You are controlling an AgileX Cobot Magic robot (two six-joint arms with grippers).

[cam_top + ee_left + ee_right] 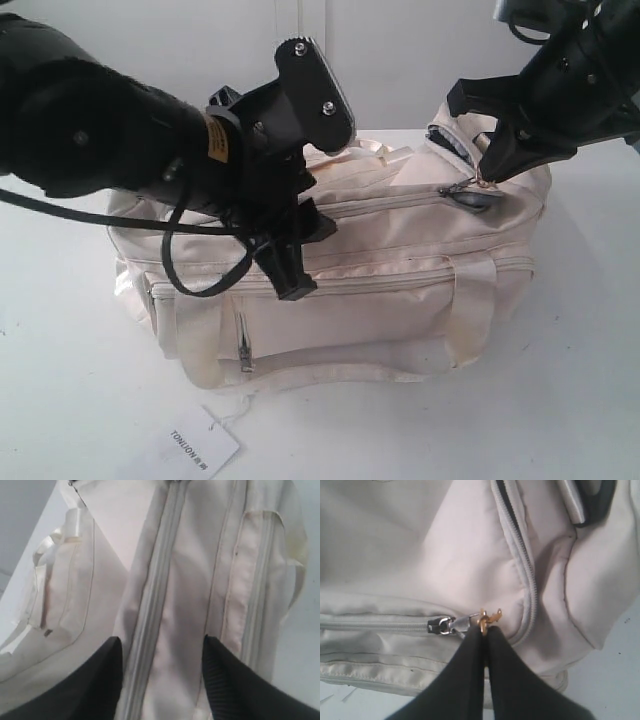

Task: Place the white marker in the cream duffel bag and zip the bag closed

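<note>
I have the right jaws clamped on the zipper pull (489, 616) at the end edge of the cream duffel bag (380, 300); the left jaws are apart over its top zipper (155, 580).

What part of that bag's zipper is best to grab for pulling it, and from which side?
The small metal ring on the slider. It sticks out clear of the fabric and is thin enough to pinch flat. Come from above, at the end of the bag where the slider sits, as the right tool pinches it now.

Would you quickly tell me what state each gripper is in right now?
Left gripper: open, holding nothing.
Right gripper: shut on the zipper pull.
</note>
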